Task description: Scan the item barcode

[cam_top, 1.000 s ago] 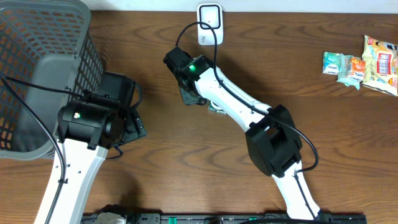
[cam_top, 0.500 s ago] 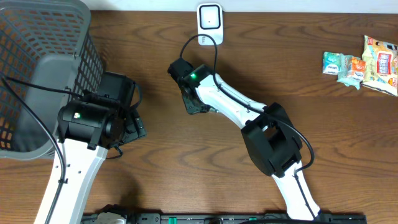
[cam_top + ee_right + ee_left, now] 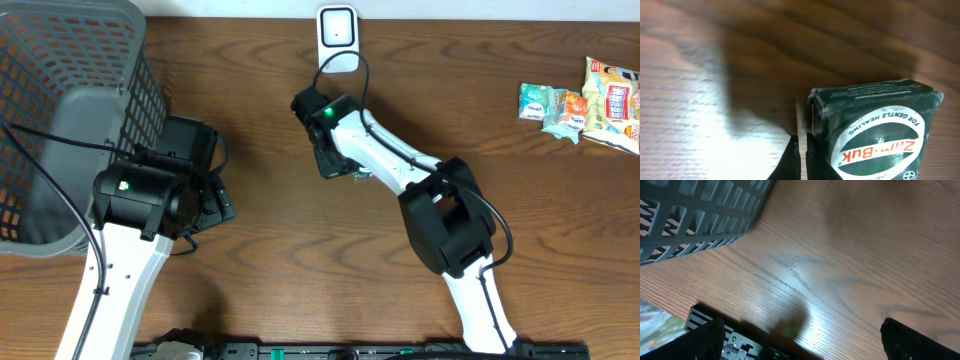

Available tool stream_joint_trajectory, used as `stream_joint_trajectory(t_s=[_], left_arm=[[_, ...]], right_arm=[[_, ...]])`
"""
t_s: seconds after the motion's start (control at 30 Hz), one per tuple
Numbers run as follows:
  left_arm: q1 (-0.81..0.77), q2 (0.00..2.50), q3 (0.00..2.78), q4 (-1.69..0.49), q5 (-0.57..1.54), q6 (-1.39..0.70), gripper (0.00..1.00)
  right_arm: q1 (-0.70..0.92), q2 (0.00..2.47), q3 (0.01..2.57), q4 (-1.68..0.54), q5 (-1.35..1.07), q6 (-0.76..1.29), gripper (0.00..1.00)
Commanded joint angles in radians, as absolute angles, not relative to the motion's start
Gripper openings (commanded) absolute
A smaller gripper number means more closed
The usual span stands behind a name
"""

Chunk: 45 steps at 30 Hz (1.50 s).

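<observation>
The item is a dark green Zam-Buk box (image 3: 875, 135) with a white oval label. In the right wrist view it lies tight against the right side of my right gripper (image 3: 803, 150). The gripper's fingers are shut on nothing, beside the box. From overhead only a small green corner of the box (image 3: 357, 172) shows beside the right gripper (image 3: 335, 160), below the white scanner (image 3: 338, 30) at the table's back edge. My left gripper (image 3: 805, 345) hangs open over bare wood, with nothing between its fingers.
A grey mesh basket (image 3: 60, 110) fills the back left corner, close to the left arm. Several snack packets (image 3: 585, 100) lie at the far right. The right gripper's black cable loops down to the right arm.
The right arm has swung to the right and slightly away from the scanner, pushing the box with it. The left arm has not moved.
</observation>
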<state>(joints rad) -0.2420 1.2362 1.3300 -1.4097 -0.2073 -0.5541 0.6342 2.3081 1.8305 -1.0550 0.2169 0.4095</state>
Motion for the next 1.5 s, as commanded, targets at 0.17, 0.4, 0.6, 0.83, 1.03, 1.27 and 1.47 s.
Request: stream_joint_trajectory(t_s=[0.17, 0.4, 0.6, 0.83, 1.03, 1.27, 1.47], left_arm=[[-0.237, 1.234, 1.330, -1.412, -0.202, -0.567, 0.98], [-0.237, 1.234, 1.330, -1.412, -0.202, -0.567, 0.98], [-0.237, 1.234, 1.330, -1.412, -0.202, -0.567, 0.98], [-0.237, 1.234, 1.330, -1.412, -0.202, -0.567, 0.98], [-0.237, 1.234, 1.330, -1.412, -0.202, -0.567, 0.98], [-0.237, 1.234, 1.330, -1.412, -0.202, -0.567, 0.98], [-0.237, 1.234, 1.330, -1.412, -0.202, -0.567, 0.98]], right_arm=[[0.627, 2.222, 1.851, -1.044, 0.234, 0.378, 0.01], [0.596, 2.179, 1.851, -0.974, 0.201, 0.334, 0.01], [0.588, 2.225, 1.850, -0.968, 0.136, 0.305, 0.01], [0.592, 2.281, 1.849, -0.983, 0.105, 0.306, 0.01], [0.587, 2.295, 1.849, -0.981, 0.127, 0.306, 0.01], [0.543, 2.295, 1.845, -0.984, 0.133, 0.337, 0.01], [0.497, 2.295, 1.842, -0.984, 0.195, 0.394, 0.02]])
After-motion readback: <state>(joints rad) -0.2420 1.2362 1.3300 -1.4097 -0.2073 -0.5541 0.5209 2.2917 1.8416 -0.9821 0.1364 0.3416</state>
